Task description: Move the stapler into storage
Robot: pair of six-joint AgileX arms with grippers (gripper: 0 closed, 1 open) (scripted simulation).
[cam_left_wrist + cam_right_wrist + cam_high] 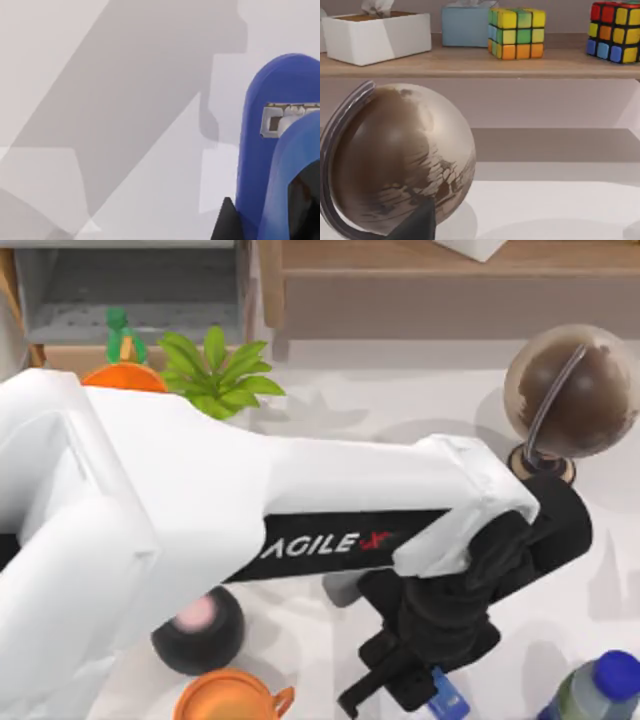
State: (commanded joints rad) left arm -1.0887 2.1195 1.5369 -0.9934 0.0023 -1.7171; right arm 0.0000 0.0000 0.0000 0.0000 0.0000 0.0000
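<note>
The stapler (447,705) is bright blue and is held above the white table near the front edge, right of centre. Only a small end of it peeks out beside my left gripper (395,685). That black gripper holds the stapler at the end of the long white arm crossing the top view. In the left wrist view the stapler (260,150) is very close, with its rounded end, metal staple plate and upper blue arm in sight. My right arm is parked off to the right, its wrist camera facing the globe (395,160).
A globe (570,390) stands at the right. A blue-capped bottle (600,685) sits just right of the stapler. A black ball (198,628) and an orange cup (230,698) lie front left. A plant (215,370), a grey open compartment (130,290) and a wooden shelf (450,260) line the back.
</note>
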